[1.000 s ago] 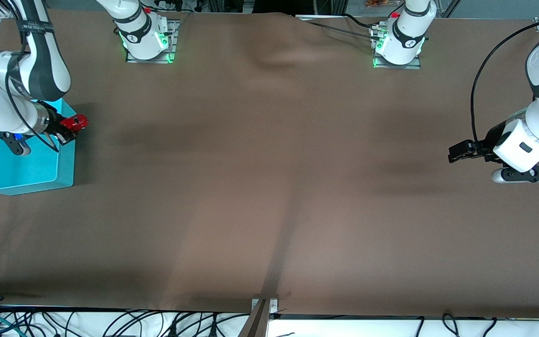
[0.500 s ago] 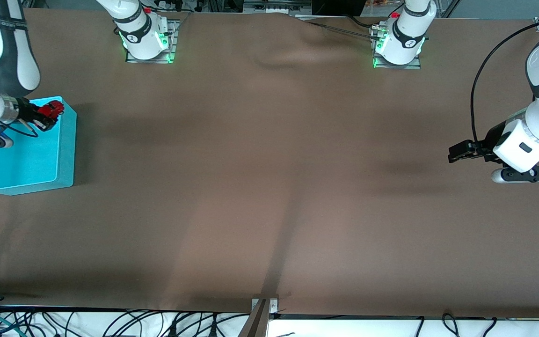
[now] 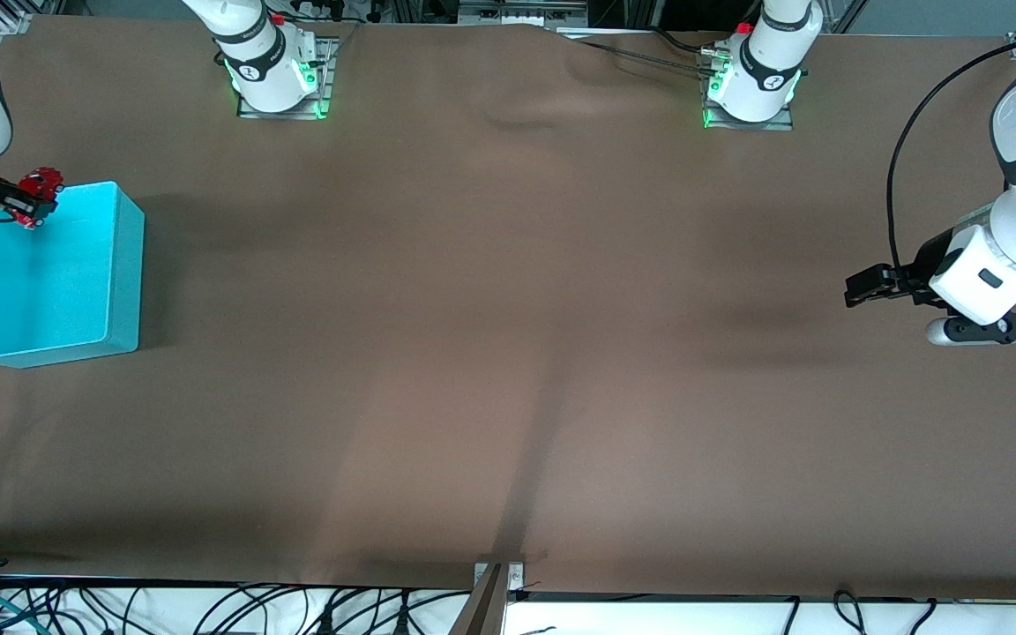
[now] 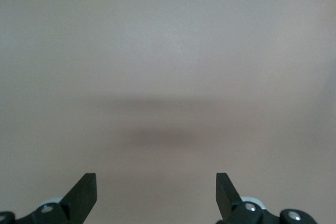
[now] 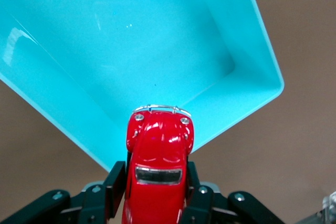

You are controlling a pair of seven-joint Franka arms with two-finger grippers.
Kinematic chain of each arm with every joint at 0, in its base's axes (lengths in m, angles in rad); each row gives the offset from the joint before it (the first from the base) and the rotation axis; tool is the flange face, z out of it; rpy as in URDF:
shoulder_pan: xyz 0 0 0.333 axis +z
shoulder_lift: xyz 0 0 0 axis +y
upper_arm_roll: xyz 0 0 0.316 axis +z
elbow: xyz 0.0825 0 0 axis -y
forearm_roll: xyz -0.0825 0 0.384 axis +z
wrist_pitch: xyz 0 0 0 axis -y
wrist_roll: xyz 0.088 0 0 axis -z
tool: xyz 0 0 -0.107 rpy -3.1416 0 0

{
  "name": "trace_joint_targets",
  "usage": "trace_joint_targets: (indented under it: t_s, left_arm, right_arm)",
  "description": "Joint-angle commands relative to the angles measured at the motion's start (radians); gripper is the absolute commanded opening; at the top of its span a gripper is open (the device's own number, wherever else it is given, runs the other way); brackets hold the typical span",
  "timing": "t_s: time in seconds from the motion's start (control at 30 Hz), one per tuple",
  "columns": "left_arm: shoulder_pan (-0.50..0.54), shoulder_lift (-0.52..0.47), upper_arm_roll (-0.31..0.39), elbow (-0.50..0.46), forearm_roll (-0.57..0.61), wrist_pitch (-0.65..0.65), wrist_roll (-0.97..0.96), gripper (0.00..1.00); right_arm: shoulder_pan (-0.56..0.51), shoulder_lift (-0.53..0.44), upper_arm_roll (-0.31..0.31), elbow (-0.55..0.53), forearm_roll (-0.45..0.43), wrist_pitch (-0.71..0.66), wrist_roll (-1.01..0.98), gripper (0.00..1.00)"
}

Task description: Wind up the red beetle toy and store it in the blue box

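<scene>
The red beetle toy [image 3: 39, 189] [image 5: 157, 166] is a small glossy red car with dark windows. My right gripper [image 3: 27, 201] [image 5: 153, 179] is shut on its sides and holds it in the air over the rim of the blue box [image 3: 124, 265] [image 5: 247, 45] at the box's edge toward the robots' bases. The box is a light turquoise open bin at the right arm's end of the table, and nothing lies inside it. My left gripper [image 3: 856, 288] [image 4: 156, 190] waits open over bare cloth at the left arm's end, holding nothing.
A brown cloth [image 3: 508, 335] covers the whole table, with a low wrinkle [image 3: 517, 115] between the two arm bases. Cables hang along the table's edge nearest the front camera [image 3: 208, 608].
My right gripper has carried the red beetle toy across the box toward the right arm's end of the table and toward the bases. The left arm has stayed still.
</scene>
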Motion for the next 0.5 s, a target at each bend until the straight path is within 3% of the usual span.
trace_joint_targets:
  t_s: [0.0, 0.37, 0.47]
  left_arm:
    - [0.000, 0.011, 0.001, 0.025, -0.022, -0.004, 0.026, 1.00]
    - [0.000, 0.009, 0.001, 0.025, -0.022, -0.004, 0.026, 1.00]
    - [0.000, 0.012, 0.001, 0.025, -0.022, -0.004, 0.026, 1.00]
  right_arm:
    - [-0.019, 0.031, 0.010, 0.023, -0.005, 0.029, -0.099, 0.00]
    - [-0.026, 0.116, 0.040, 0.065, 0.003, 0.107, -0.132, 0.00]
    - [-0.037, 0.142, 0.071, 0.088, 0.043, 0.124, -0.132, 0.00]
